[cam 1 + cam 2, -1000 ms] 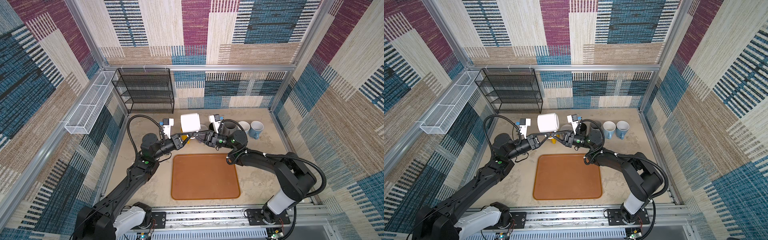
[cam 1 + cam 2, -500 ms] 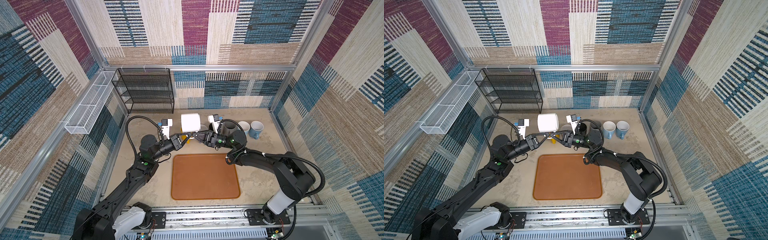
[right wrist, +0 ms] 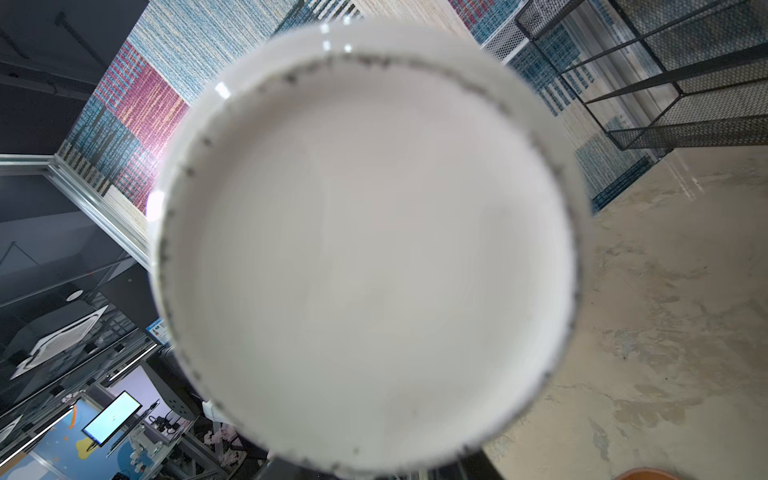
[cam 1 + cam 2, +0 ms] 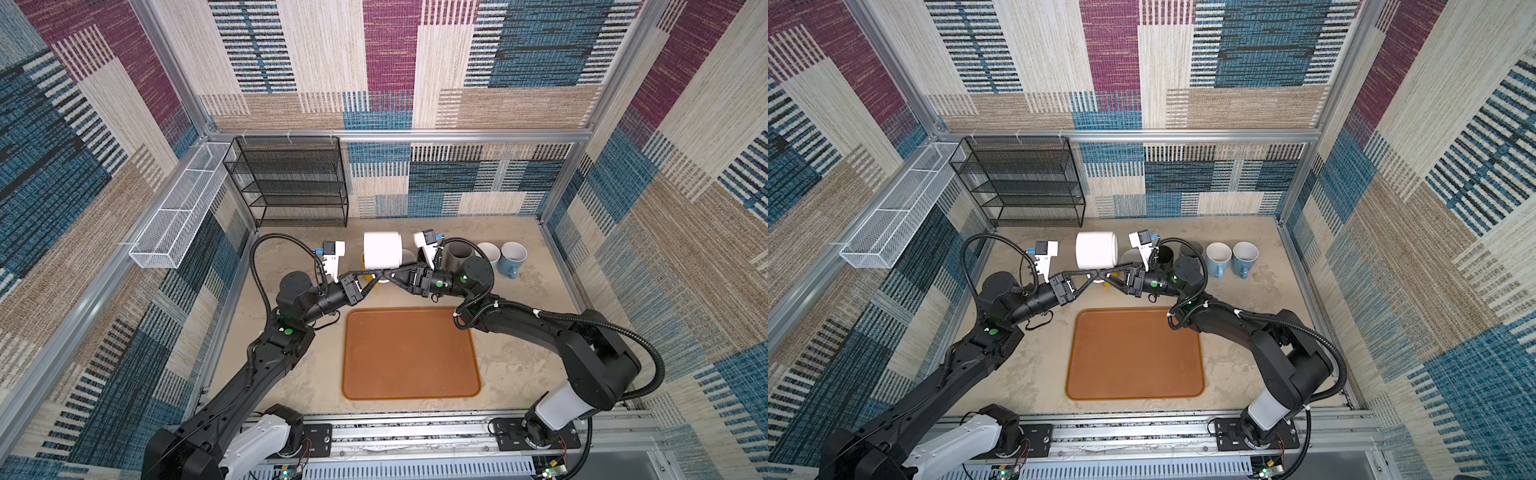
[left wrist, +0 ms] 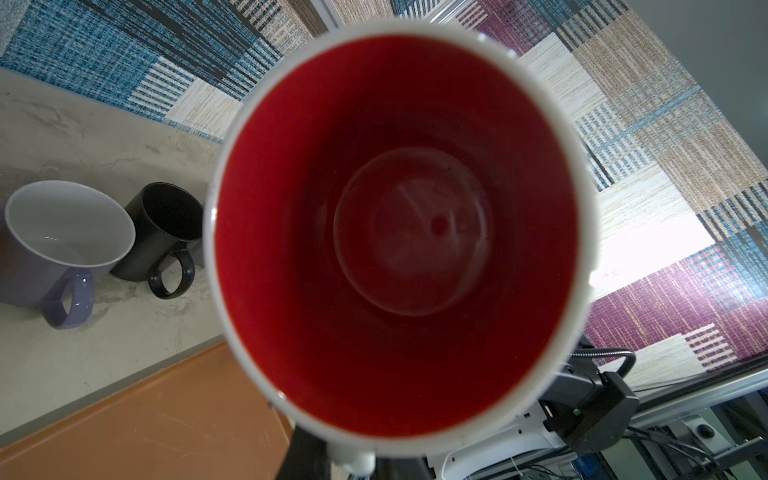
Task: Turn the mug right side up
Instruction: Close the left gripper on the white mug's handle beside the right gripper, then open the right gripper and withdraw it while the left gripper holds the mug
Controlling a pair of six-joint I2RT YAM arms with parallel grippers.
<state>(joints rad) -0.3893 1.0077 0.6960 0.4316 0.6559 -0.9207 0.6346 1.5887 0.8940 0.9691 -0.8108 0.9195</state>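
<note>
1. Left gripper [image 4: 376, 274] is seen closed, its fingertips brought together beneath the white mug [image 4: 382, 250] at the handle. The mug is gripped there and kept clear of the table [image 4: 519, 353].
2. The right gripper [image 4: 389, 274] is pointed at the same spot from the opposite side, its tip almost against the left one's. Whether its jaws are parted or pressed together cannot be told from any view.
3. The white mug is held on its side in the air, over the strip of table between the tray [image 4: 411, 353] and the back wall. Its curved white wall is presented to both top views.
4. The mug's mouth is turned toward the left arm, and the left wrist view is filled by its red inside.
5. The mug's flat white base is turned toward the right arm. The right wrist view is filled by that base, which is ringed with dark specks.
6. The orange-brown tray is laid flat on the table, nearer the arm bases than the grippers.
7. In the left wrist view a black mug [image 5: 166, 224] and a lilac mug [image 5: 62, 241] are shown upright on the table, just beside each other.
8. A blue mug [image 4: 513, 259] is stood upright at the right end of a row along the back of the table.
9. A black wire shelf [image 4: 291, 183] is set against the back wall, to the left of the held mug.
</note>
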